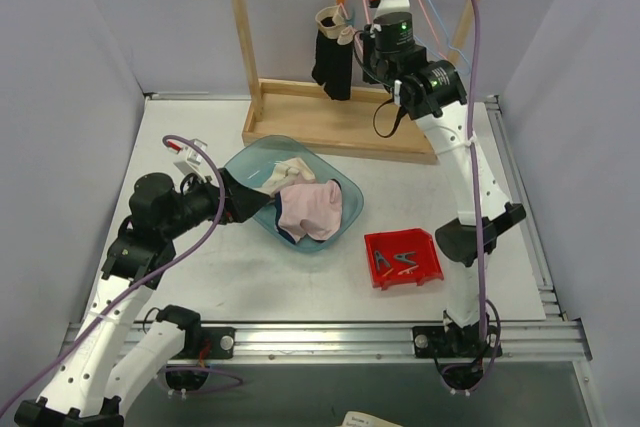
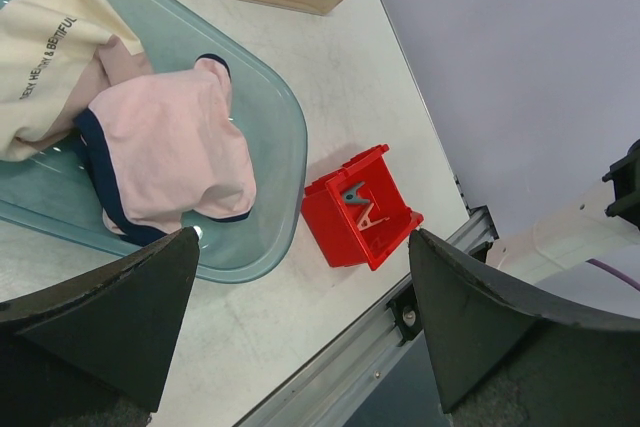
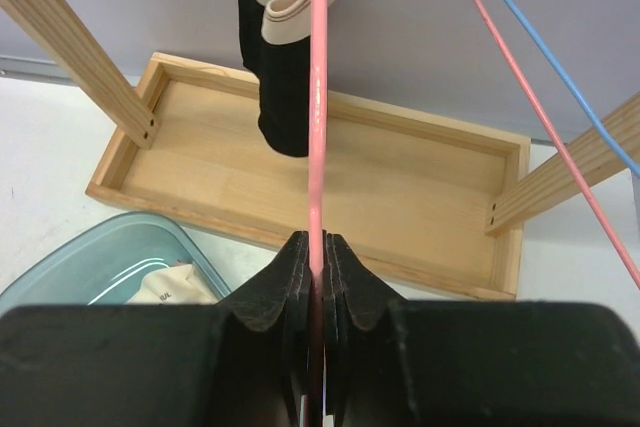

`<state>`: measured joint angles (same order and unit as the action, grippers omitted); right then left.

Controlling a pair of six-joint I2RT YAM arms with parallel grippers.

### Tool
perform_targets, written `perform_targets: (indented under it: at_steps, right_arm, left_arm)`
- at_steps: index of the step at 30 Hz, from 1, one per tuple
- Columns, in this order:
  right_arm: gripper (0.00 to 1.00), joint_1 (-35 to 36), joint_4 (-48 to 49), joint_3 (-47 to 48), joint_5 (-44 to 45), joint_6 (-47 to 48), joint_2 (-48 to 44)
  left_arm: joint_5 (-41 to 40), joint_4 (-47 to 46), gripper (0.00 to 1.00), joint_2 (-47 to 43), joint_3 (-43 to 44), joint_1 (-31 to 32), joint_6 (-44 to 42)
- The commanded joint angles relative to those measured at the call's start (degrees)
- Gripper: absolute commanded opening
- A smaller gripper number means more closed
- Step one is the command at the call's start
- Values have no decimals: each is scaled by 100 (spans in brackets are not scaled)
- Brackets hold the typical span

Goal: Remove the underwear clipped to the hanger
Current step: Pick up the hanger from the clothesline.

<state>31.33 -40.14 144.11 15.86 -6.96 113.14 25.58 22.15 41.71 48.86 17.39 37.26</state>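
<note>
A black underwear with a beige waistband hangs clipped to the pink hanger inside the wooden rack. My right gripper is shut on the hanger's thin pink bar, to the right of the black pair. A pale pink underwear with dark trim lies in the clear blue tub next to a cream cloth. My left gripper hovers open at the tub's near left side with nothing between its fingers.
The wooden rack's tray base sits at the back of the table, its uprights on both sides. A blue hanger wire runs to the right of the pink one. A red bin holds a few clothespins.
</note>
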Motion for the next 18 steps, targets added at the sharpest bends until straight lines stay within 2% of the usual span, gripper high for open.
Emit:
perform_targets:
  at_steps: [1,6,18]
  right_arm:
    - [0,-31,-64,-32,-3,81,-179]
    - [0,-40,602,-462,-329,160,-512]
    - [0,-92,3907,-3037,-478,529,-2085]
  left_arm:
    - [96,-290,95,-14,-17,-51,-17]
    - [87,-255,95,-49,-17,-51,-34]
    - [96,-211,95,-76,18,-104,-52]
